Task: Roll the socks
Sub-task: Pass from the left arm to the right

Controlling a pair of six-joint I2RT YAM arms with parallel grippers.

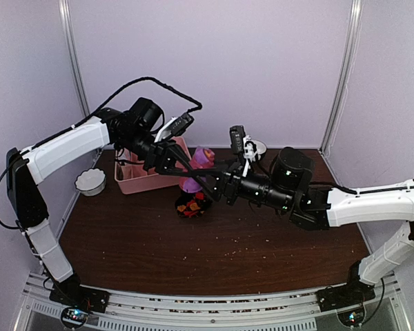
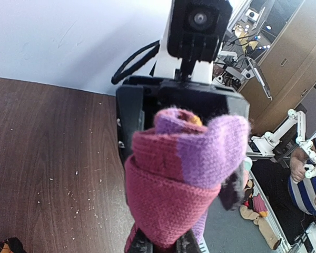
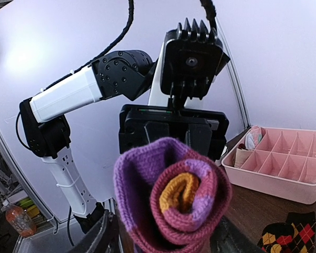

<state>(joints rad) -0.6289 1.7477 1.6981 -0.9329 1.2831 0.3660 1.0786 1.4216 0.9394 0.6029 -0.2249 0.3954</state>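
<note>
The magenta-pink socks with purple cuff [image 2: 187, 168] are wound into one roll with an orange core, held up above the table [image 1: 198, 167]. My left gripper [image 2: 165, 243] is shut on the roll's lower end, with black fingers [image 2: 141, 243] pinching the fabric. My right gripper [image 3: 168, 240] faces it end-on. Its jaws stand apart on either side of the roll [image 3: 171, 197], with a thin gap at the left finger [image 3: 101, 236]. A black argyle sock [image 1: 191, 205] lies flat on the table below.
The pink compartment tray [image 1: 143, 183] stands at the back left, with small items in its end cells [image 3: 253, 138]. A white bowl [image 1: 90, 181] sits left of it. Crumbs dot the brown tabletop [image 1: 214, 255]. Both arms meet over the table's middle.
</note>
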